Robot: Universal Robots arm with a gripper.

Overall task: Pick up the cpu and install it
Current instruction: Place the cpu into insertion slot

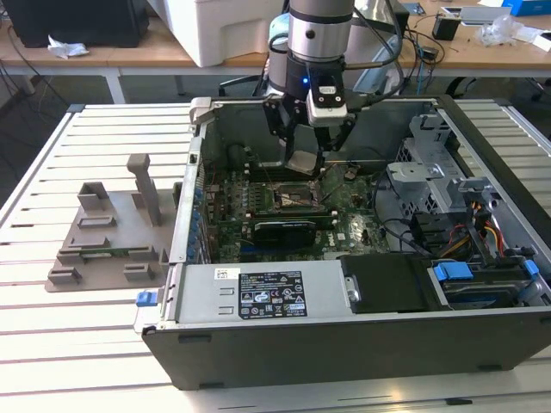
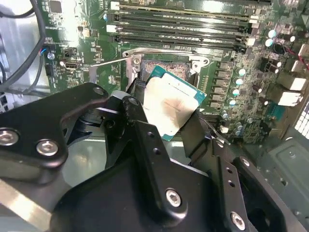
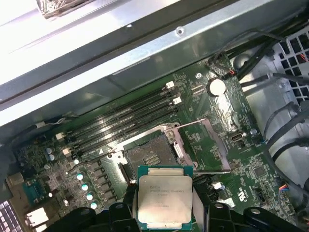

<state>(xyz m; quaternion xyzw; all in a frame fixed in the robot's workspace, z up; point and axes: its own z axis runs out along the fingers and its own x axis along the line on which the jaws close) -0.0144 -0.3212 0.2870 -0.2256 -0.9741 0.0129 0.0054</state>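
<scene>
Gripper: in the exterior view the black metal gripper (image 1: 306, 157) hangs low inside the big dark open computer case (image 1: 344, 344), with its two fingers clamped on the small flat square silvery-grey cpu (image 1: 304, 162)
Cpu here: it is up in the air, just above the dark square metal-framed socket (image 1: 288, 200) on the green motherboard (image 1: 258, 194), and not touching it
Tray: the grey plastic tray with posts (image 1: 103, 249) sits outside the case, on the exterior view's left
Second wrist view: the cpu (image 2: 171, 106) is pinched at two edges and looks tilted, with one corner over the socket (image 2: 157, 67)
First wrist view: the cpu (image 3: 164, 198) sits between the fingers, just beside the socket (image 3: 147, 162), whose metal frame is swung open
Doing it well: I think the chip should be held flat, with its corners lined up with the socket, and moved slowly, because the inside of the socket looks easy to hurt
</scene>
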